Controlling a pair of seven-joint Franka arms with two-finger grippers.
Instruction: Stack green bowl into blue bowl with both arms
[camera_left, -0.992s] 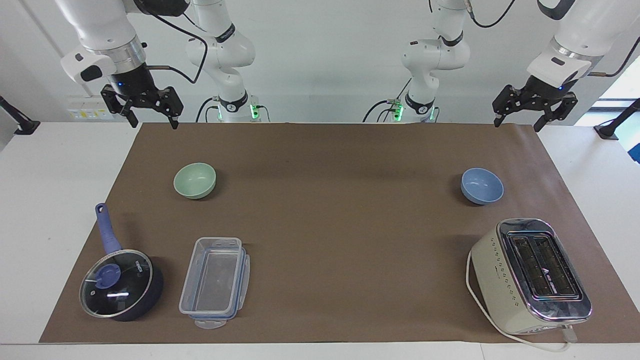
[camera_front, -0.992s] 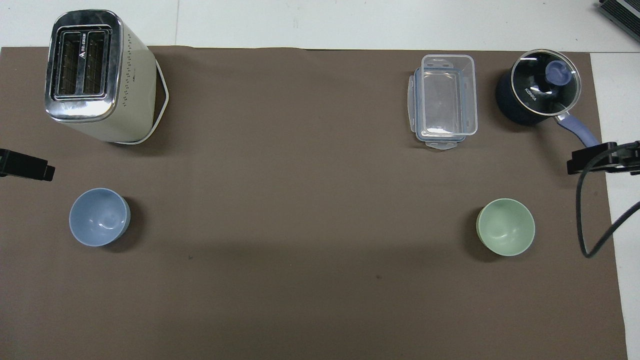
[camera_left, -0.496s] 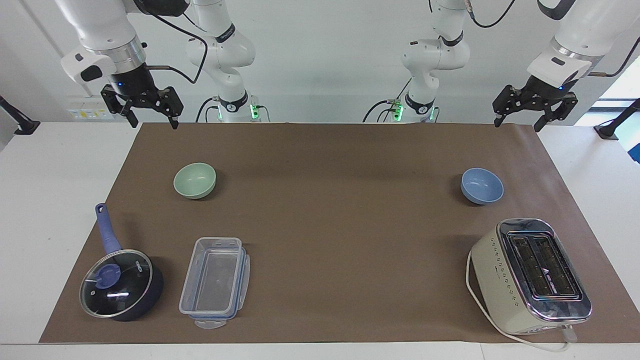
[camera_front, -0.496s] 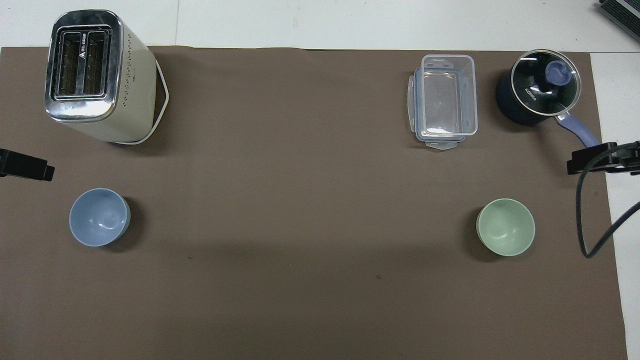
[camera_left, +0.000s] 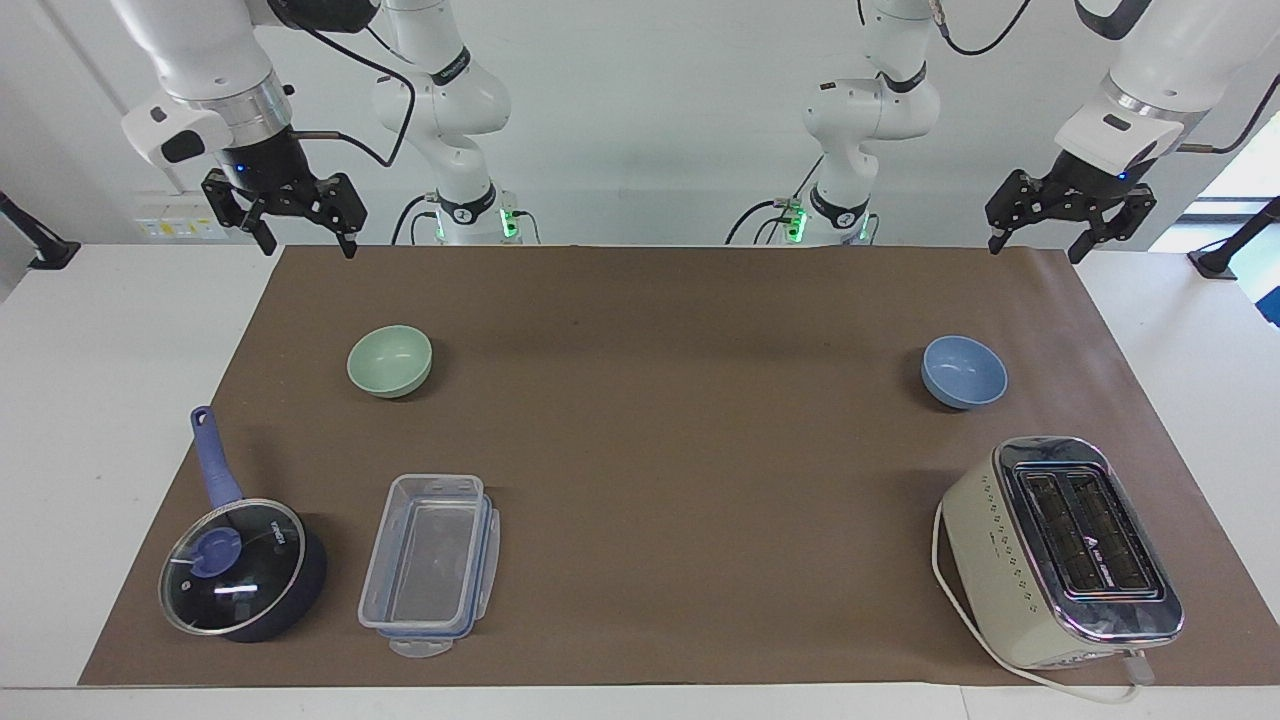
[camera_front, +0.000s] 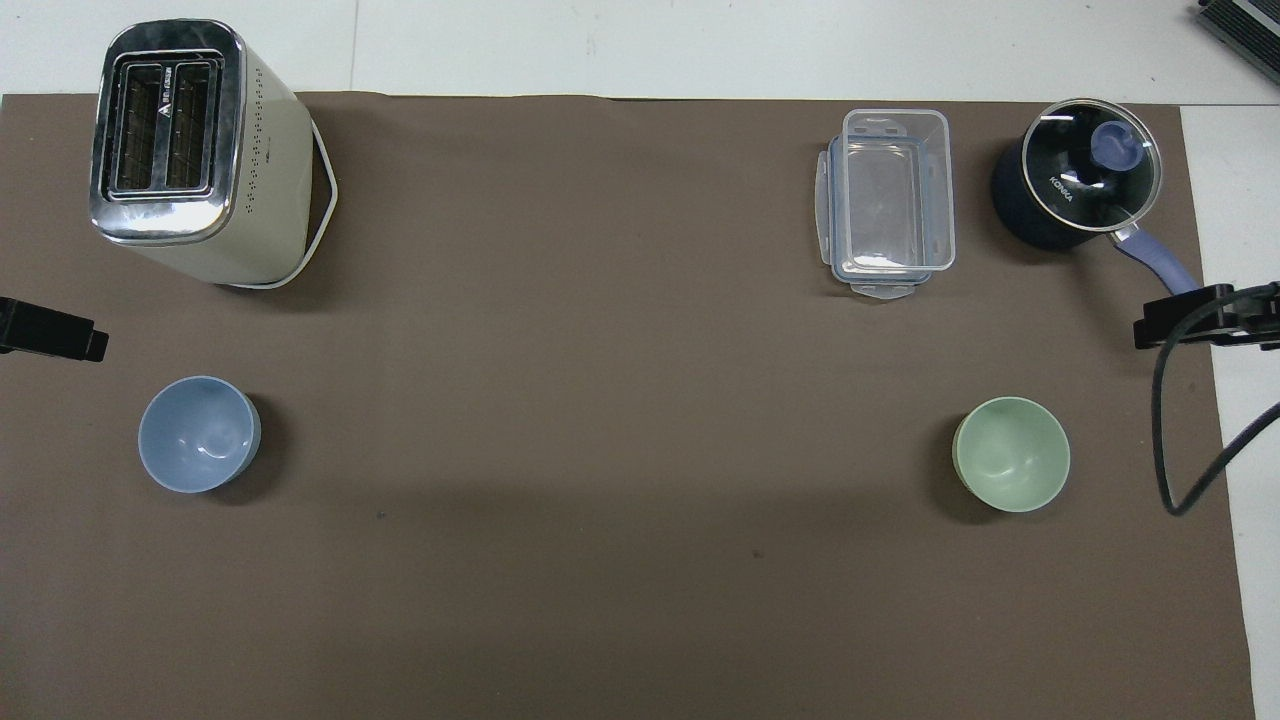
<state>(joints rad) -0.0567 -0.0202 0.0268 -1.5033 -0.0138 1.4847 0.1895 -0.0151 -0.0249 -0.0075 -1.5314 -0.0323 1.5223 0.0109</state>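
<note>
The green bowl (camera_left: 390, 360) stands upright and empty on the brown mat toward the right arm's end of the table; it also shows in the overhead view (camera_front: 1011, 454). The blue bowl (camera_left: 964, 371) stands upright and empty toward the left arm's end, also in the overhead view (camera_front: 198, 433). The two bowls are far apart. My right gripper (camera_left: 307, 247) hangs open and empty, raised over the mat at its own end. My left gripper (camera_left: 1034, 250) hangs open and empty, raised over the mat at its own end.
A cream toaster (camera_left: 1065, 550) stands farther from the robots than the blue bowl. A clear plastic container (camera_left: 430, 565) and a dark blue saucepan with a glass lid (camera_left: 243, 567) stand farther out than the green bowl. The brown mat (camera_left: 680, 450) covers the table's middle.
</note>
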